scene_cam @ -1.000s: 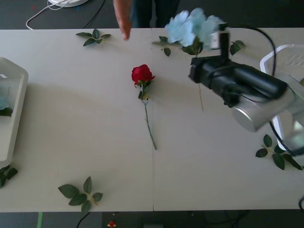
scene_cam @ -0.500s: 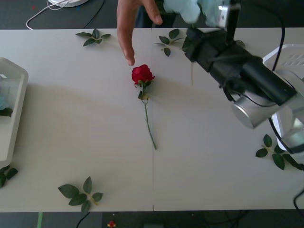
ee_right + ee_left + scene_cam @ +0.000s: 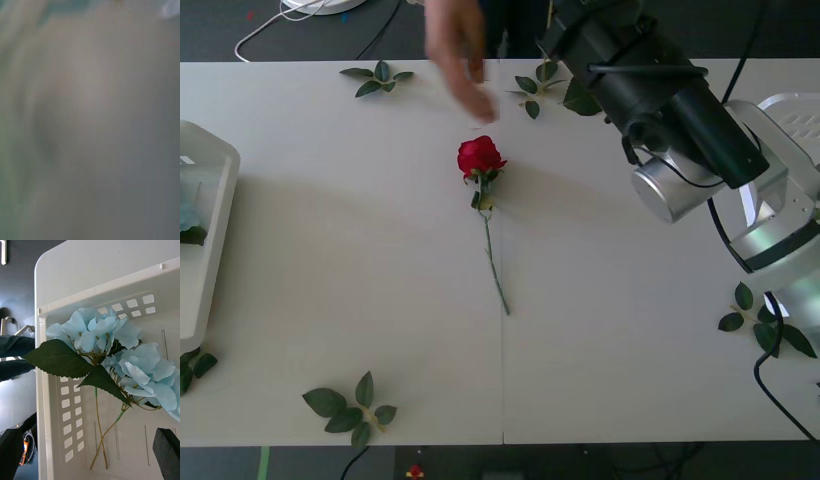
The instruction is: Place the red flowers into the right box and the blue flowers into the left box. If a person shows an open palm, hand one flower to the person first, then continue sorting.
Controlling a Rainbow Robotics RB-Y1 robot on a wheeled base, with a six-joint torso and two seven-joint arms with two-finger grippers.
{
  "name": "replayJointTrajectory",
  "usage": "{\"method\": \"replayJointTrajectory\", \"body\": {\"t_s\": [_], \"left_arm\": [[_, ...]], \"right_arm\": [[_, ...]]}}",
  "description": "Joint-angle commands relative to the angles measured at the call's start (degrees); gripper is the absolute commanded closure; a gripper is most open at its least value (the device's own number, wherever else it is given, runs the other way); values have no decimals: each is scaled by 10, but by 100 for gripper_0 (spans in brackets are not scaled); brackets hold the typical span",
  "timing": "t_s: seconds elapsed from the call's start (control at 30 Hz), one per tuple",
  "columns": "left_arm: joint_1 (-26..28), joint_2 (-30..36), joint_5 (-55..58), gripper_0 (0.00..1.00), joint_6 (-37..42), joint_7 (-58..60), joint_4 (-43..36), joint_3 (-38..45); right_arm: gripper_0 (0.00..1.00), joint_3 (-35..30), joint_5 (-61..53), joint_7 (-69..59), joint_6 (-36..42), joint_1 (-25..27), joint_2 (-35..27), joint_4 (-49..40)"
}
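Black right arm (image 3: pixel 660 90) reaches past upper right of frame toward the person's hand (image 3: pixel 458 55); grip state cannot be told; handover should release only once the hand closes on the stem.

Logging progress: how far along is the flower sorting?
Done: two blue flowers lie in the left box. In hand: the right arm reaches toward the person's hand. Left: one rose on the table.
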Motion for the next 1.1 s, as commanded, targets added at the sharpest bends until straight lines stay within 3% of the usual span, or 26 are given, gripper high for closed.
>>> {"method": "replayJointTrajectory", "body": {"t_s": [0.03,0.8,0.9,1.1], "left_arm": [[-19,15,-3,0,4,27,-14,12],[-19,15,-3,0,4,27,-14,12],[-19,15,-3,0,4,27,-14,12],[-19,15,-3,0,4,27,-14,12]], "right_arm": [[100,11,3,-7,-29,-27,10,-10],[99,18,-3,-5,-37,-28,6,-8],[0,18,-5,-5,-32,-28,4,-7],[0,18,-2,-3,-32,-28,1,-4]]}}
